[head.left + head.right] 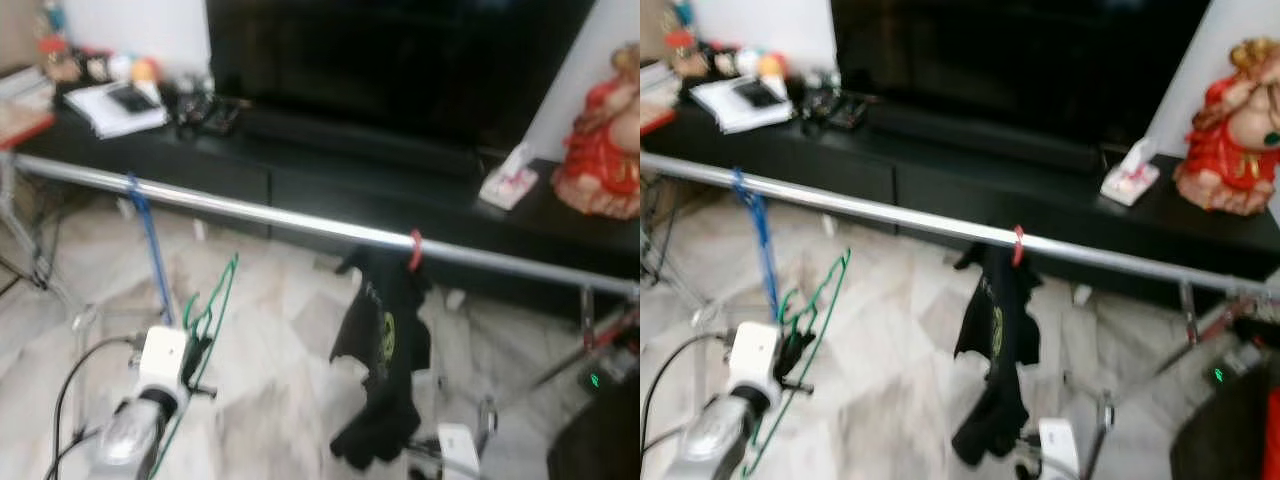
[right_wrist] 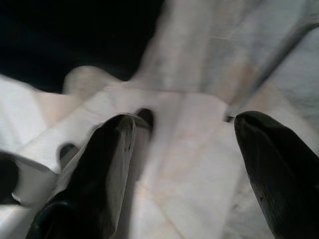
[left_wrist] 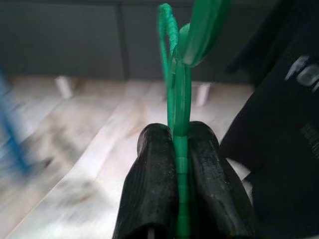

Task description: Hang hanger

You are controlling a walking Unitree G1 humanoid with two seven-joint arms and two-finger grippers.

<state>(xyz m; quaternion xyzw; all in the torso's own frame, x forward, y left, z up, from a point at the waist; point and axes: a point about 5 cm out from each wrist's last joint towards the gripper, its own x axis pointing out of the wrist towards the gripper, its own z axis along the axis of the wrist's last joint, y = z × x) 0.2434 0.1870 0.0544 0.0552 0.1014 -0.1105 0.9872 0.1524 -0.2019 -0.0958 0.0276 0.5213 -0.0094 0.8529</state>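
A green wire hanger point(image 1: 214, 300) stands upright below the silver rail point(image 1: 260, 212), its hook not touching the rail. My left gripper point(image 1: 192, 358) is shut on it near the neck; in the left wrist view the black fingers point(image 3: 154, 184) pinch the green hanger point(image 3: 178, 99). A blue hanger point(image 1: 150, 240) hangs on the rail to the left. A black T-shirt point(image 1: 385, 350) hangs from a red hanger hook point(image 1: 415, 250) at the rail's middle. My right gripper point(image 2: 184, 149) is open over the pale floor, low beside the shirt.
A long black TV cabinet point(image 1: 300, 170) runs behind the rail, with a dark TV point(image 1: 400, 60), papers point(image 1: 115, 105) at its left and a red figurine point(image 1: 605, 150) at its right. Rack legs point(image 1: 590, 320) stand at the right. Marble floor point(image 1: 270, 400) lies below.
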